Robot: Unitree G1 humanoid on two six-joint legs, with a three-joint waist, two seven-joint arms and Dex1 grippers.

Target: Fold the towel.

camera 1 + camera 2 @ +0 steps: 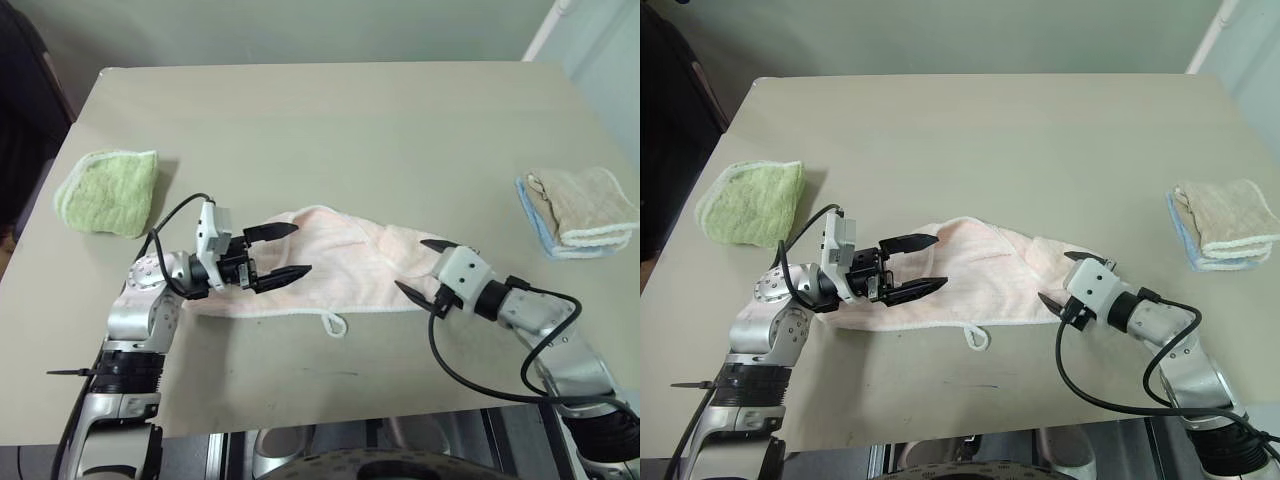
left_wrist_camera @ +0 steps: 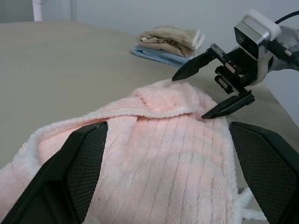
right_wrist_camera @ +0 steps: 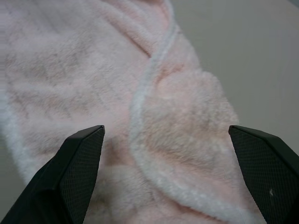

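The pale pink towel [image 1: 345, 265] lies crumpled in a long strip across the near middle of the table, its whitish hem toward me and a loop tab [image 1: 333, 323] sticking out at the front edge. Its right end is folded over on itself [image 3: 187, 107]. My left gripper [image 1: 303, 249] is open over the towel's left end, pointing right along the cloth. My right gripper [image 1: 410, 265] is open at the towel's right end, pointing left, with the folded corner between its spread fingers. Nothing is gripped. The left wrist view shows the right gripper [image 2: 189, 97] facing it across the towel [image 2: 163, 149].
A folded green towel [image 1: 108, 190] lies at the table's left edge. A beige towel [image 1: 585, 203] sits on a light-blue one [image 1: 540, 228] at the right edge. The tan table [image 1: 330, 130] stretches bare behind the pink towel; its front edge is close to my arms.
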